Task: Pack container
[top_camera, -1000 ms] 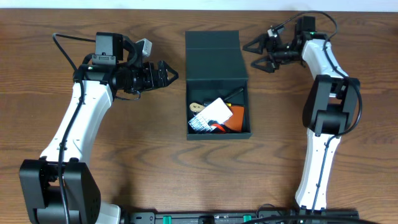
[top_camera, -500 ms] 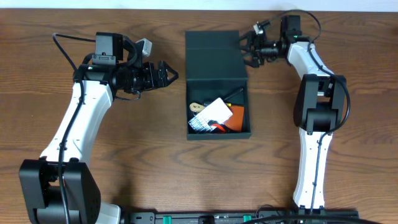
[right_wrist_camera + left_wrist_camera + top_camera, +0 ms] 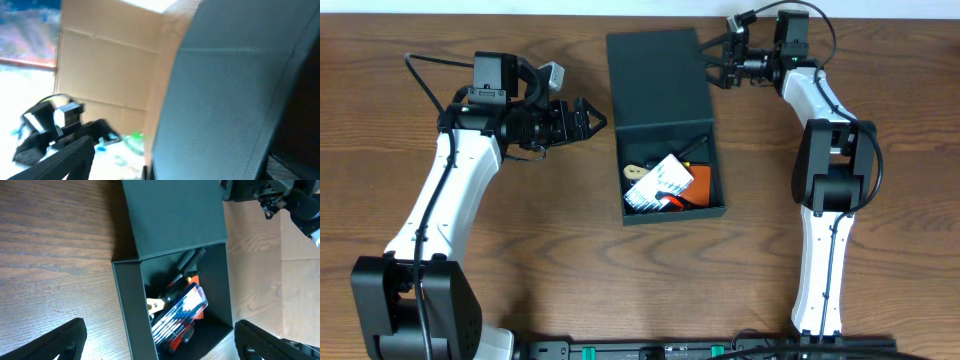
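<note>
Container (image 3: pixel 675 214) sits mid-desk (image 3: pixel 570 240) in the overhead view, its lid (image 3: pixel 657 78) folded back toward the far edge and skewed a little. A bit case (image 3: pixel 658 183) and tools (image 3: pixel 698 186) lie inside, so the load looks modest. The card walls look stiff and matte, unlikely to slip, but the lid is a thin panel on a hinge and would bend or crease if pinched hard. The lid's free edge or a side edge near a corner looks the best place to hold it, swinging it about the hinge. The right jaws stand wide at the lid's right edge. The left jaws hang spread and empty, close beside the container's left wall.

From the left wrist, both fingers (image 3: pixel 55 342) show at the bottom corners, far apart with nothing between them. The container lies ahead, its contents in view.

From the right wrist, the lid fills the space between the wide jaws. They straddle its edge without clamping it. Whether one finger touches the panel cannot be told.
</note>
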### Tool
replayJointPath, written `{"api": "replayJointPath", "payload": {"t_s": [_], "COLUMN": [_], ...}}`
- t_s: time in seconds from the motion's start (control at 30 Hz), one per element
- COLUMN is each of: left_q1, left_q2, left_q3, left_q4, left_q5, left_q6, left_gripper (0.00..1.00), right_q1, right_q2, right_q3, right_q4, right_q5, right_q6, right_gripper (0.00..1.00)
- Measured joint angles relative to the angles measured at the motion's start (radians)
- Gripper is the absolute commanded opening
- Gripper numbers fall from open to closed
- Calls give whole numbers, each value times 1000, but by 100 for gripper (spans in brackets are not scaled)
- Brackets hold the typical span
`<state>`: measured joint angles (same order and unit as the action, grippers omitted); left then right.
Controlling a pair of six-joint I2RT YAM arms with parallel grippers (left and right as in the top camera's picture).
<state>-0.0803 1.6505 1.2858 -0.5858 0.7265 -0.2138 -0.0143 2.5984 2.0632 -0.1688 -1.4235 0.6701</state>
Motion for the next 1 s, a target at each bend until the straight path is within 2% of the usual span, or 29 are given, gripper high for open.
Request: {"api": "replayJointPath", "payload": {"t_s": [0.27, 1.0], "left_q1": [0, 0], "left_q2": [0, 0], "left_q3": [0, 0], "left_q4": [0, 0], "left_q5": [0, 0], "left_q6": [0, 1], "left_gripper": [93, 93], "right_q1": [1, 10], "right_q2": [0, -49], "right_q3": [0, 0], "right_q4": [18, -20], "right_q5": [-72, -89], "right_q6": [84, 266], "right_gripper": [72, 72]}}
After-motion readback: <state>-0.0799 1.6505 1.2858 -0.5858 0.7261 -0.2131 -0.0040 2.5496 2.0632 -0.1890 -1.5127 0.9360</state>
